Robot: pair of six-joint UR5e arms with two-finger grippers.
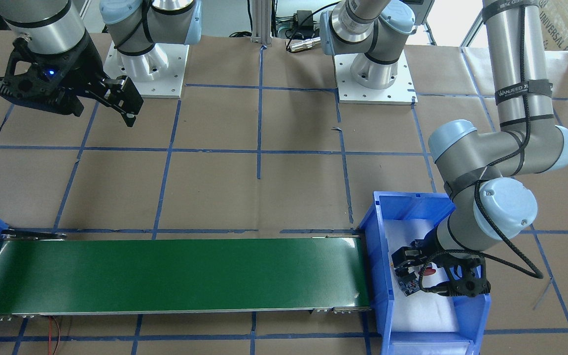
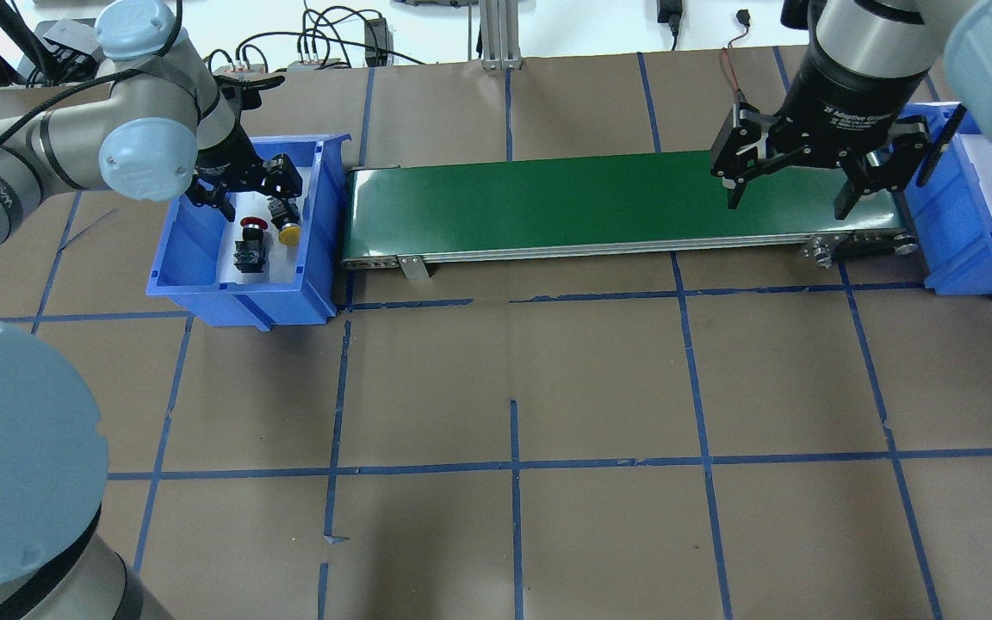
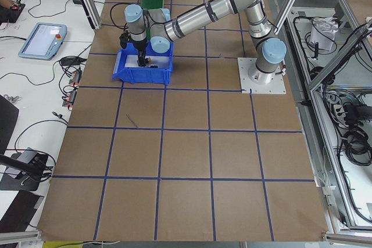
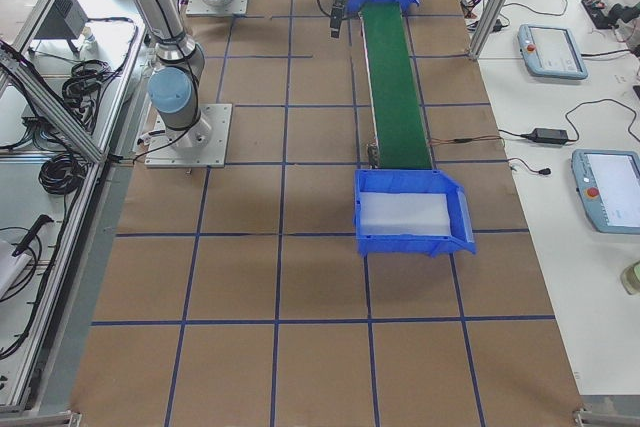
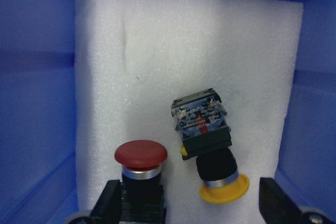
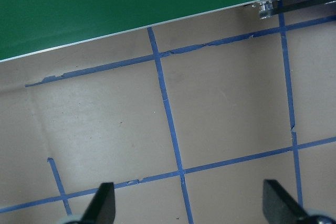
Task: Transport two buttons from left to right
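Note:
The red button point(image 5: 140, 153) lies on its side, cap up the frame, and the yellow button point(image 5: 223, 188) lies on its side, grey-blue block point(image 5: 201, 115) up the frame, on white foam in the left blue bin point(image 2: 238, 297). Both show in the overhead view, red point(image 2: 253, 226) and yellow point(image 2: 290, 232). My left gripper point(image 2: 242, 188) is open inside the bin, just above the buttons, which lie between its fingers point(image 5: 109, 203); it touches neither. It also shows in the front-facing view point(image 1: 414, 273). My right gripper point(image 2: 789, 207) is open and empty high above the table, beside the belt.
A green conveyor belt point(image 2: 616, 202) runs from the left bin to the right blue bin point(image 2: 978, 215), which is lined with white foam. Brown paper with a blue tape grid covers the table point(image 2: 513, 379). The arm bases point(image 1: 377, 74) stand at the robot's side.

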